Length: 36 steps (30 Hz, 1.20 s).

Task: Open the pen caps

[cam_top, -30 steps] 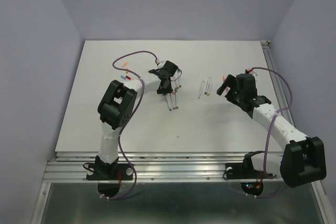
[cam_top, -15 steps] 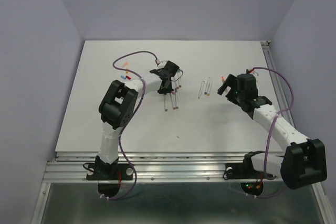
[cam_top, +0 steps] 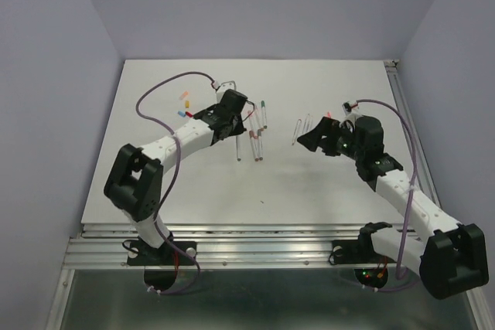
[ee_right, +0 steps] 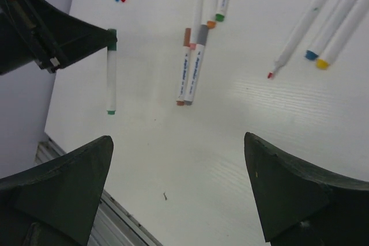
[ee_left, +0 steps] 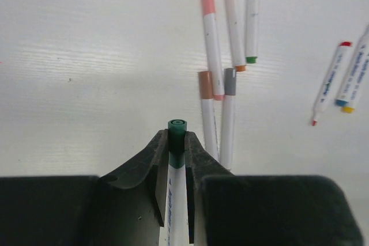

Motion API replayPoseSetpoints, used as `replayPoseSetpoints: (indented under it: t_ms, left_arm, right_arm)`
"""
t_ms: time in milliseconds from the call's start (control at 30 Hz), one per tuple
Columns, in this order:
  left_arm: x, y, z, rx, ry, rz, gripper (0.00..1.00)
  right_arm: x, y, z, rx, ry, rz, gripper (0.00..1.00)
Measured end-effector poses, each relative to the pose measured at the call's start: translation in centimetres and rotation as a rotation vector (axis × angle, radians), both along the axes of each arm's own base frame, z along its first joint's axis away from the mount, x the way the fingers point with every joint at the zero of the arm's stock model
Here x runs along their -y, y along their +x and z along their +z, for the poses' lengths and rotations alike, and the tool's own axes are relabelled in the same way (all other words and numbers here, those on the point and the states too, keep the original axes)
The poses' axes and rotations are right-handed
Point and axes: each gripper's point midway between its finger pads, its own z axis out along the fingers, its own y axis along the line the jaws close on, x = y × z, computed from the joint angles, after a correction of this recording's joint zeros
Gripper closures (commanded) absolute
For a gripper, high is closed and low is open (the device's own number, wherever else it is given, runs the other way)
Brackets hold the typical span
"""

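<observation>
Left hand (ee_left: 176, 155) pinches the green pen (ee_left: 177, 133) by just its end, right hand (ee_right: 179, 142) gapes wide; one tug could pivot it loose.

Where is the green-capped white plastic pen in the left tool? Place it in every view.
Top external: green-capped white pen slants below the left tool, mid-table.
Left wrist: bottom centre, clamped in the tool.
Right wrist: upper left, hanging upright.
Shared landmark: grey-capped white pen lying just right of it.
</observation>
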Motion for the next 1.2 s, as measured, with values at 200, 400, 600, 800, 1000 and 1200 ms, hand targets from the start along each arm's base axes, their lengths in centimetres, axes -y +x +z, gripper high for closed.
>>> replayPoseSetpoints:
  t_ms: [200, 400, 600, 800, 1000, 1200]
  left_arm:
    - [-0.1, -0.6, 7.5, 0.173, -0.165, 0.030, 1.00]
    - [0.4, -2.5, 8.4, 0.193, -0.249, 0.067, 1.00]
    - [1.2, -3.6, 7.7, 0.169, -0.288, 0.093, 1.00]
    - [1.3, -3.9, 8.0, 0.165, -0.322, 0.113, 1.00]
    - [1.6, -4.1, 8.1, 0.162, -0.345, 0.120, 1.00]
    - [1.8, -4.1, 8.2, 0.160, -0.356, 0.122, 1.00]
  right_arm:
    - [-7.2, -3.7, 1.1, 0.066, 0.029, 0.246, 0.00]
    - [-13.3, -5.2, -0.1, 0.061, 0.009, 0.375, 0.00]
    - [-16.7, -2.8, 1.3, 0.115, 0.003, 0.358, 0.00]
    - [-18.7, -1.4, 1.3, 0.137, -0.014, 0.339, 0.08]
    - [-19.3, -1.1, -0.2, 0.109, -0.039, 0.328, 0.21]
    - [-19.6, -1.1, -1.3, 0.091, -0.058, 0.306, 0.51]
